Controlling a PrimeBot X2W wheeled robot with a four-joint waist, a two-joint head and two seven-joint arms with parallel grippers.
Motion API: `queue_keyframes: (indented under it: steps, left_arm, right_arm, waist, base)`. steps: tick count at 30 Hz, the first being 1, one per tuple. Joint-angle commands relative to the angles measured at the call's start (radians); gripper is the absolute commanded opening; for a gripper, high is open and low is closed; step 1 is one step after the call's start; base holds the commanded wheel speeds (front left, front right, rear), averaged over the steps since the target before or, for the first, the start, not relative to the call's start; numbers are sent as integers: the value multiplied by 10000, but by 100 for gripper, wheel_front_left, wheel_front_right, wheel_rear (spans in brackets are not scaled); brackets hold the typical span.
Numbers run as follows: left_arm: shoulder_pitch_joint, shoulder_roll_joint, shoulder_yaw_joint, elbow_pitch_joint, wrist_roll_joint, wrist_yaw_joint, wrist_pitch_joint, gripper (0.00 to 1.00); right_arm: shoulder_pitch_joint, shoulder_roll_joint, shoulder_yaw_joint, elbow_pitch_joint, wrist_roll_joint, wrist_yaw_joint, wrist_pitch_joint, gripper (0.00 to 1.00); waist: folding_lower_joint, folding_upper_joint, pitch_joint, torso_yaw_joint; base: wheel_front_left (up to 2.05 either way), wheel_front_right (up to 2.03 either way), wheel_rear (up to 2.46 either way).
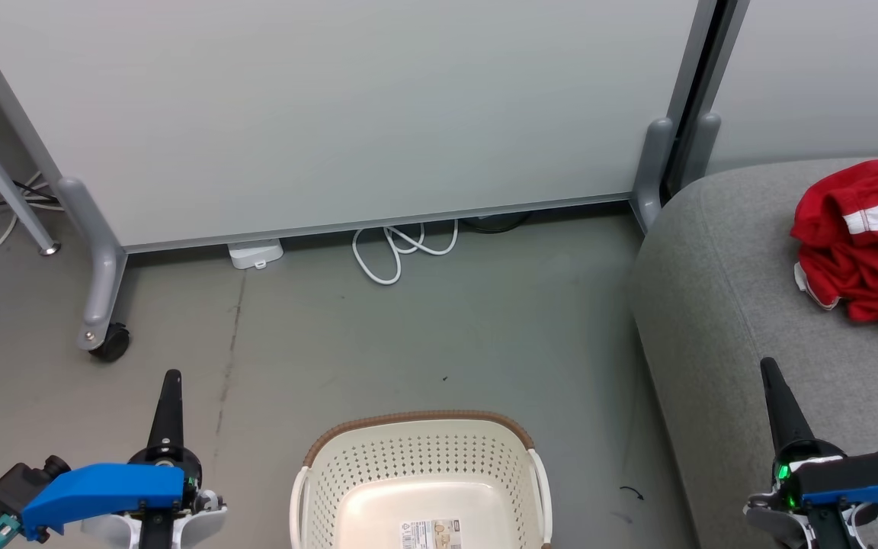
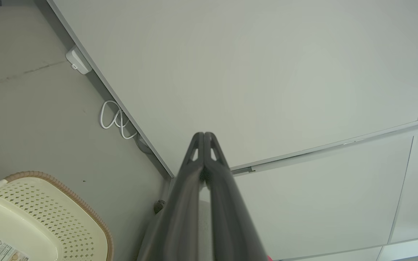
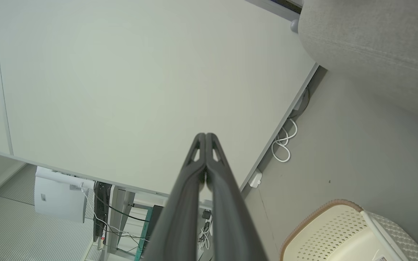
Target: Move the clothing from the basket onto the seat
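The left jaws and the right jaws were clenched, grasping nothing, parked either side of the near basket (image 1: 420, 465), whose bare bottom showed its label (image 1: 430, 534). The clothing (image 1: 866, 244) lay heaped on the seat (image 1: 713, 305), far right, so the move looked done.

Basket (image 1: 416, 457) glossy plastic (rim (image 1: 416, 417) woven-look); seat (image 1: 713, 305) matt coarse cloth; clothing (image 1: 866, 263) soft.
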Motion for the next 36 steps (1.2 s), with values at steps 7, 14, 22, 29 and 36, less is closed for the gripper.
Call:
queue_keyframes:
  steps: [7,14,22,29,36]
  left_arm:
    - [-221,8,122,-111,-707,-86,180,0]
    - [-253,8,204,-117,-1293,-119,331,0]
    - [-292,8,287,-121,-1925,-133,481,0]
    - [-304,7,350,-126,-2448,-156,625,0]
    - [-325,7,404,-133,-2944,-191,749,0]
  right_arm:
    - [-231,18,-41,-28,721,6,196,0]
    - [-265,32,-56,-15,1313,6,341,0]
    - [-294,47,-69,-2,1947,6,491,0]
    - [-300,58,-80,10,2481,7,642,0]
    - [-322,69,-90,22,2982,7,761,0]
  waist:
    - [0,0,-10,-22]
    - [0,0,-19,-44]
    - [-1,0,-30,-70]
    - [-1,0,-40,-93]
    - [-1,0,-50,-115]
  base:
    - [0,0,0]
    - [0,0,0]
    - [0,0,0]
    - [0,0,0]
    - [0,0,0]
